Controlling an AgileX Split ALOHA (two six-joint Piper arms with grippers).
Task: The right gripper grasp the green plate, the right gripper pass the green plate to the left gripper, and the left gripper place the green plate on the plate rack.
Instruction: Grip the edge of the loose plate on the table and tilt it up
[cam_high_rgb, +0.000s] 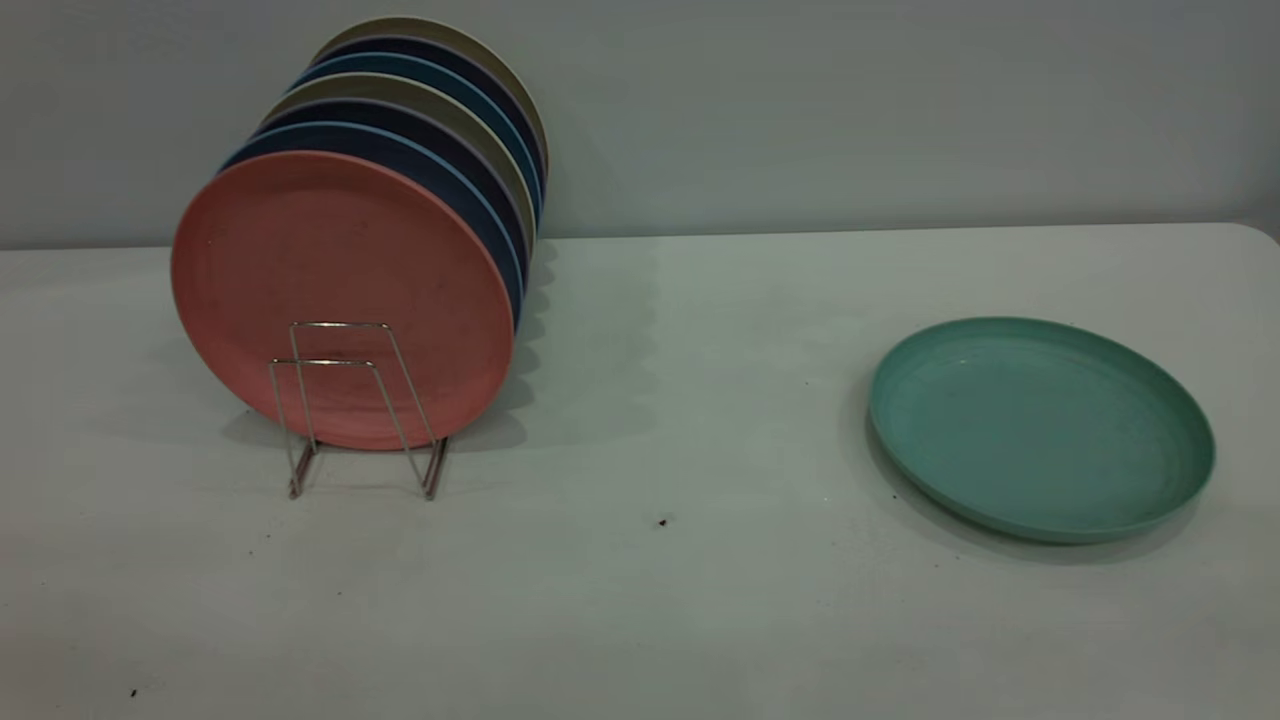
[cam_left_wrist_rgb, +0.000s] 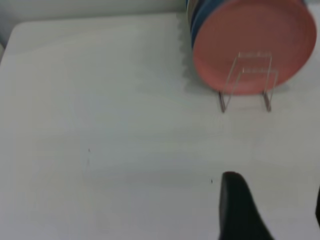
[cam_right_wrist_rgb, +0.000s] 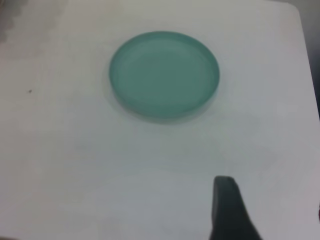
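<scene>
We saw the green plate (cam_high_rgb: 1041, 428) flat on the table (cam_high_rgb: 640, 600), well apart from the plate rack (cam_high_rgb: 355, 405) stacked with a pink plate (cam_high_rgb: 340, 260) and blue plates (cam_high_rgb: 440, 180). Left gripper (cam_left_wrist_rgb: 272, 210) and right gripper (cam_right_wrist_rgb: 270, 210) hung spread above the table, nothing pinched.

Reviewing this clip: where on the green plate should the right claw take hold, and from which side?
Probably the raised rim of the green plate, on the edge facing the right claw. It lies flat and open side up on the table, apart from the plate rack, so only the rim offers something to pinch, one finger inside and one outside.
</scene>
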